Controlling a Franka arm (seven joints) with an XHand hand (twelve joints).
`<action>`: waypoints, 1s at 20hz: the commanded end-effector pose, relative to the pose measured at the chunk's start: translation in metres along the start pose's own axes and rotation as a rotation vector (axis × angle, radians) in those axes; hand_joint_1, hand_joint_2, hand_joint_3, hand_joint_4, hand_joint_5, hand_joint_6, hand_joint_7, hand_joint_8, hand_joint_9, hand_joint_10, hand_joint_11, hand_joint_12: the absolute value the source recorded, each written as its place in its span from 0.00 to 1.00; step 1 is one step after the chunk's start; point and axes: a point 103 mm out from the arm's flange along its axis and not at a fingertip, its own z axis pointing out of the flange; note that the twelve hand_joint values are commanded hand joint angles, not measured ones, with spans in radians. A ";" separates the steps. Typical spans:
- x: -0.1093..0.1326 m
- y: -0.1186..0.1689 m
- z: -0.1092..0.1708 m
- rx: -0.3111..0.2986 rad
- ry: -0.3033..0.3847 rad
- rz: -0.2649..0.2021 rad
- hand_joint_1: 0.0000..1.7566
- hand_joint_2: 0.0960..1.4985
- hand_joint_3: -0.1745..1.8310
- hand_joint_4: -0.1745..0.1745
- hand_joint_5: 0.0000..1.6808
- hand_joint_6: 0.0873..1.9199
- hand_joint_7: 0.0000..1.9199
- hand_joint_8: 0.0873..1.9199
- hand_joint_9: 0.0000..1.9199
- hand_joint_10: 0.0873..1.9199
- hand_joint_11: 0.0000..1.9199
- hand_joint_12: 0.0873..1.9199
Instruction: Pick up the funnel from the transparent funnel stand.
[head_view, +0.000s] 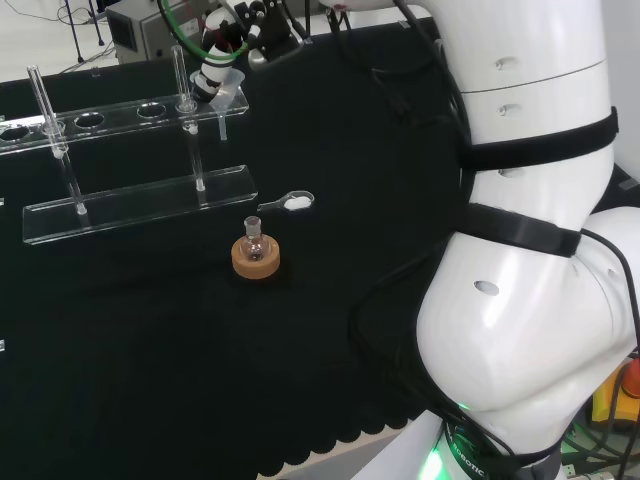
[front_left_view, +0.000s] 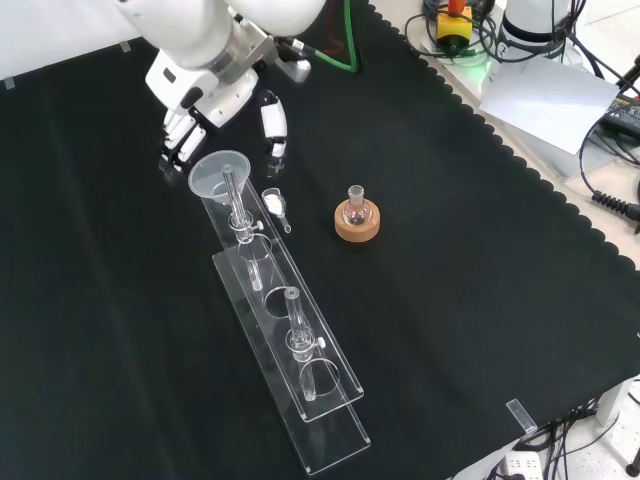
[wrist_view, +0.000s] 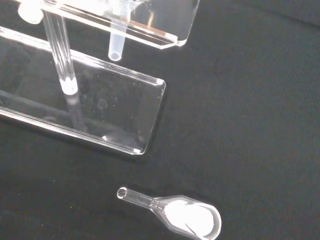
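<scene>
Robot hand (front_left_view: 215, 105) over the top end of the funnel stand (front_left_view: 285, 330) in the front view, fingers (front_left_view: 180, 145) on one side of the funnel (front_left_view: 219, 172) and thumb (front_left_view: 273, 125) on the other. Fingers look relaxed and spread, not clamped on the funnel rim; contact with the rim cannot be told.

Funnel sits in the end hole of the stand's upper shelf, stem hanging down through it; the wrist view shows the stem tip (wrist_view: 115, 50) above the stand's base plate (wrist_view: 100, 107).

In the head view the robot hand (head_view: 225, 65) is at the stand's right end, toward the far edge of the surface (head_view: 150, 380).

A small clear scoop holding white powder (wrist_view: 187, 216) lies on the surface just beside that end of the stand. A small flask (front_left_view: 354, 207) stands upright in a cork ring (front_left_view: 357, 226), apart from the stand, toward the middle of the surface.
</scene>
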 end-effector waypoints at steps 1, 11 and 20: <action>-0.007 -0.010 -0.004 -0.011 0.025 -0.013 0.23 0.38 0.27 0.43 0.10 0.00 0.00 0.33 0.17 0.37 0.24 0.69; 0.001 0.003 -0.003 0.016 0.014 -0.020 0.22 0.40 0.25 0.43 0.09 0.00 0.00 0.33 0.16 0.37 0.24 0.69; 0.002 0.015 0.002 0.045 -0.005 -0.022 0.24 0.41 0.25 0.43 0.09 0.00 0.00 0.33 0.17 0.37 0.24 0.69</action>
